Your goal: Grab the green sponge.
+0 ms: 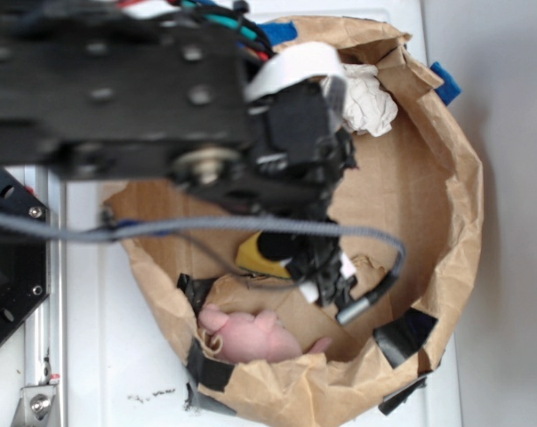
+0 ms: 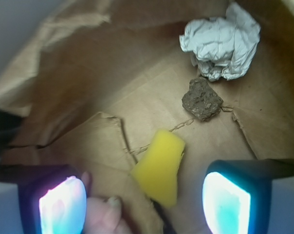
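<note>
We have the green sponge [image 2: 160, 165] right in front of us, a wedge of bright yellow foam lying on the brown paper floor of the bag, with a dark edge showing at its lower end. From the wrist camera it sits between our two fingers, a little nearer the right side of the picture, and neither pad touches it. Our gripper [image 2: 144, 200] is spread wide, both glowing fingertip pads [image 2: 226, 201] well apart and nothing held between them. From outside, only a sliver of the yellow sponge [image 1: 251, 255] peeks out under the arm, and the gripper [image 1: 326, 277] hangs low inside the bag right over it.

Just beside the sponge, at the bottom left of the wrist view, we catch the pink soft toy [image 2: 102, 214], close to our left pad; the outside camera shows the toy [image 1: 251, 334] lying along the near wall of the bag. Farther back sits a small rough brown lump [image 2: 202, 99], apart from the sponge, and behind that a crumpled white paper ball [image 2: 220, 41], almost touching the lump. All of it lies in a rolled-down brown paper bag [image 1: 455, 196] patched with black tape [image 1: 402, 334], standing on a white surface [image 1: 117, 356].
</note>
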You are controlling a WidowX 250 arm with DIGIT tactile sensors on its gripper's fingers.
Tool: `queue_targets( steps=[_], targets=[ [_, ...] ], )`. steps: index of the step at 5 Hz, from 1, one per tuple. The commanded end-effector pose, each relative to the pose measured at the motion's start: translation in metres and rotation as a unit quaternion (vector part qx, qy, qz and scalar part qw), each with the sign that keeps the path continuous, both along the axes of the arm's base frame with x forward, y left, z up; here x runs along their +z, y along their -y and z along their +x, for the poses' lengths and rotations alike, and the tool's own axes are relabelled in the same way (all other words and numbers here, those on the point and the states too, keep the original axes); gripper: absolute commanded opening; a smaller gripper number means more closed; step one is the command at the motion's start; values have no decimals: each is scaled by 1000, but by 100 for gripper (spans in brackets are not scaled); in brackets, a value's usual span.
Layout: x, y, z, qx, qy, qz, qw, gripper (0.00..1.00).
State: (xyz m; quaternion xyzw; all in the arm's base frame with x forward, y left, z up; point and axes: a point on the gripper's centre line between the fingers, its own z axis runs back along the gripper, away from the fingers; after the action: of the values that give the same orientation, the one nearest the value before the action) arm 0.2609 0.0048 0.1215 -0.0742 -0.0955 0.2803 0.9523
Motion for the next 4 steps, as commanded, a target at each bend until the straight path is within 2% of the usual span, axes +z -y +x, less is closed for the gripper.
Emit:
queue_targets(
  steps=[1,2,4],
  targets=[
    [-36,-10,-11,-2,-15,-22,1000,100],
    [-57,-11,-20,-9,-23,-25,999,100],
    [-71,-4,-15,-15,-25,-17,999,100]
  ],
)
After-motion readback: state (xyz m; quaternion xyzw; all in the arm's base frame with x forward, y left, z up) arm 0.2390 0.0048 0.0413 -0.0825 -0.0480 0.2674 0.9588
